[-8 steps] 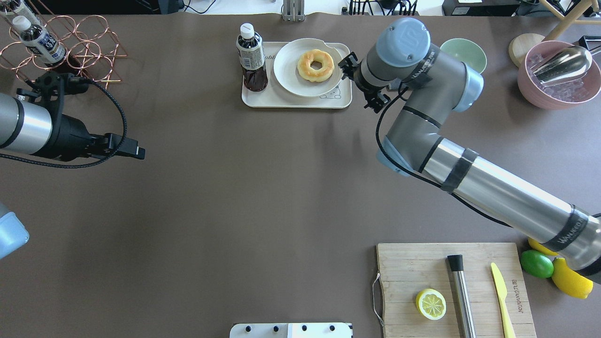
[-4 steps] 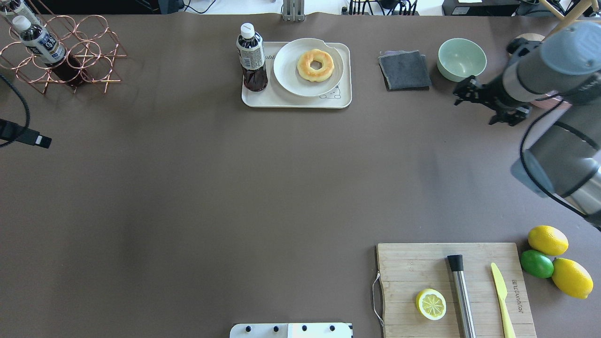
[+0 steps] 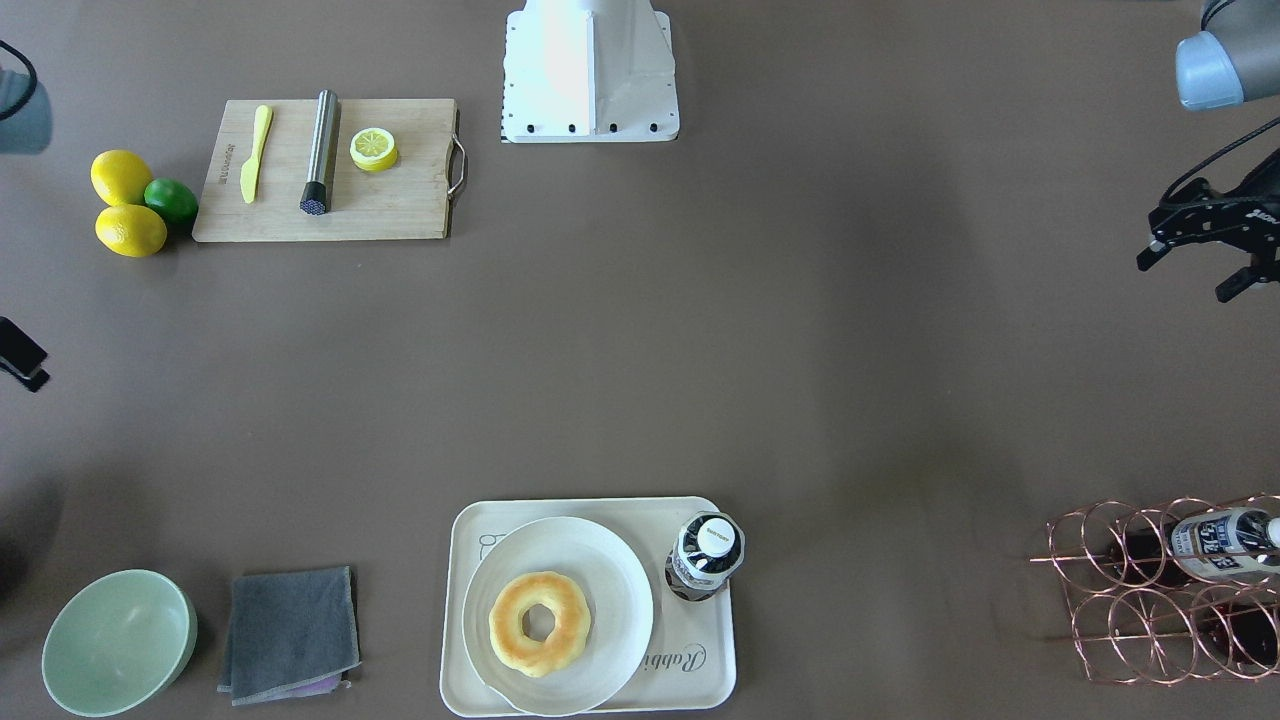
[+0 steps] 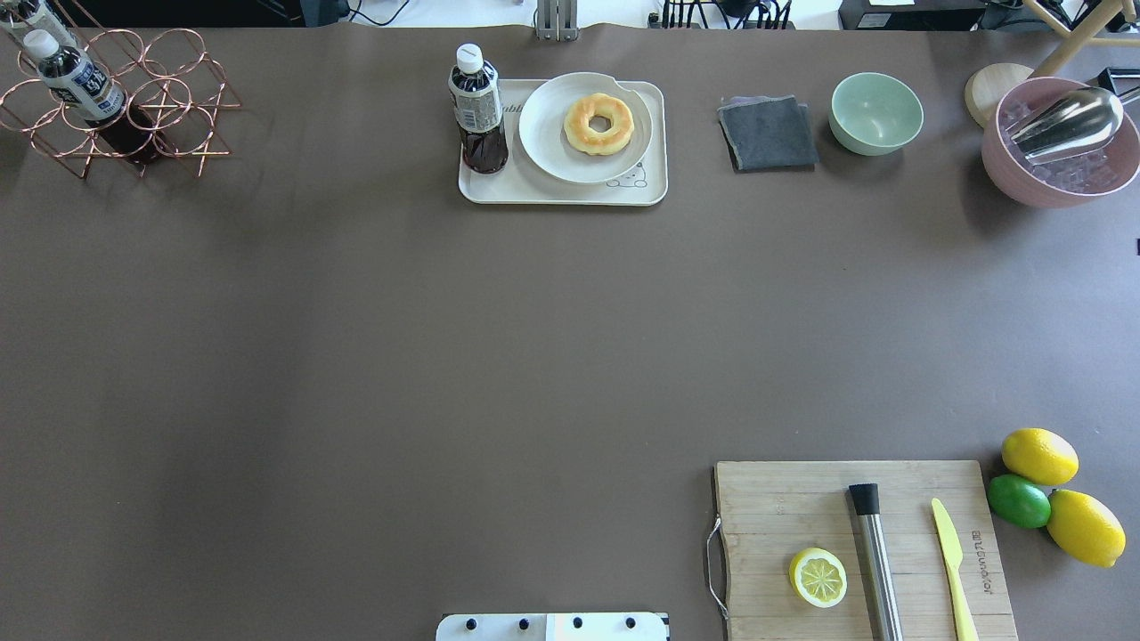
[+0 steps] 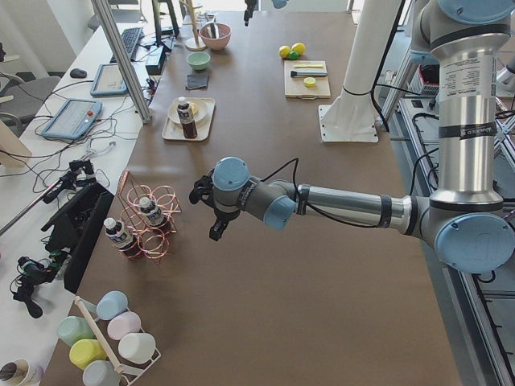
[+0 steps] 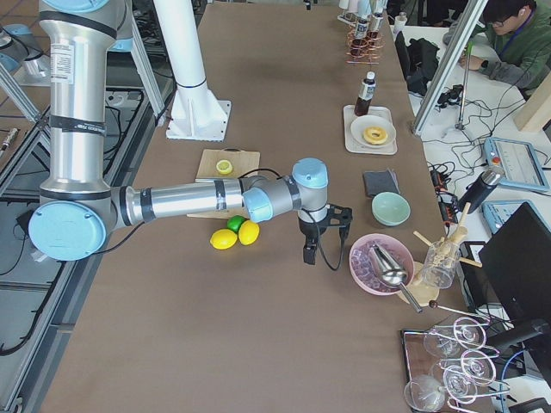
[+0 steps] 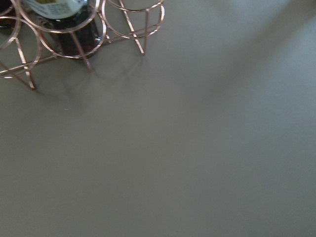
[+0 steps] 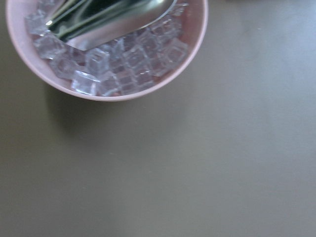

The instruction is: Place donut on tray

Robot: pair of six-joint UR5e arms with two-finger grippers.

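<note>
The golden donut (image 4: 599, 124) lies on a round white plate (image 4: 552, 151), which sits on the cream tray (image 4: 570, 196) at the table's far middle. The donut (image 3: 539, 623) and the tray (image 3: 700, 675) also show in the front-facing view. Neither gripper is near them. My left gripper (image 3: 1188, 275) hangs open and empty over the table's left end, near the copper rack; it also shows in the exterior left view (image 5: 211, 215). My right gripper (image 6: 318, 256) hovers next to the pink ice bowl; it is open.
A dark drink bottle (image 4: 477, 111) stands on the tray. A grey cloth (image 4: 768, 133), a green bowl (image 4: 876, 112) and a pink bowl of ice (image 4: 1060, 151) lie to the right. The cutting board (image 4: 864, 552) holds a lemon half. The copper bottle rack (image 4: 116, 98) is far left.
My right arm has swung away from the tray to the right and out of the overhead view. My left arm has drawn back out of it to the left. The donut has not moved.
</note>
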